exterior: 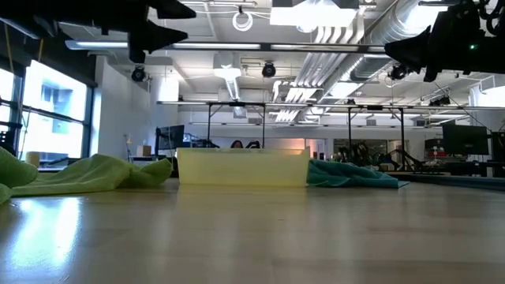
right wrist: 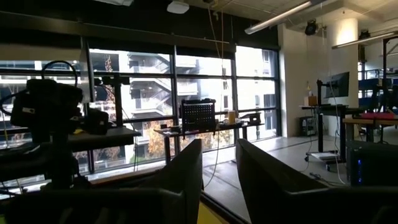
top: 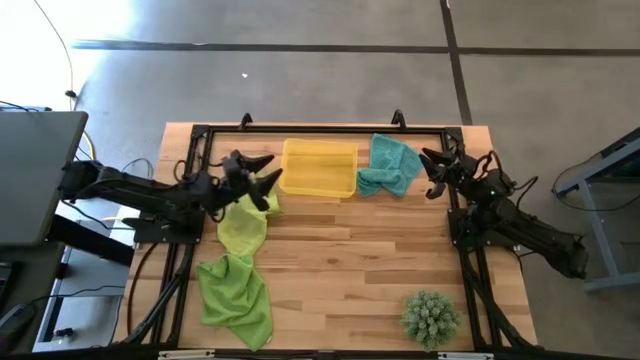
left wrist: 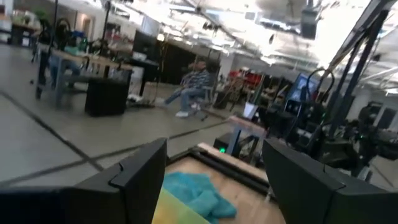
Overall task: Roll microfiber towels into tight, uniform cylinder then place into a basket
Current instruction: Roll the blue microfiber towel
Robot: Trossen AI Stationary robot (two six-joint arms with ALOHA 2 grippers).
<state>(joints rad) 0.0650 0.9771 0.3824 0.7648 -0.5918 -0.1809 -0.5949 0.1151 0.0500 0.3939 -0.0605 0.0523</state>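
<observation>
Crumpled lime towel (top: 236, 298) at table's front-left, second lime towel (top: 243, 225) mid-left, teal towel (top: 388, 166) beside tray (top: 320, 168) at back; soft, limp, best pinched at corner; left gripper (top: 262, 172) wide open, empty; right gripper (top: 433, 172) narrowly parted, empty

Yellow basket (exterior: 243, 168) mid-table, lime-green towel (exterior: 95, 173) left, teal towel (exterior: 351, 175) right, seemingly crumpled

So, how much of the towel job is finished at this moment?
Nothing looks done: the yellow basket holds no roll. The teal towel and two lime-green towels lie crumpled and unrolled. The left gripper is open, the right gripper holds nothing. All rolling remains.
</observation>
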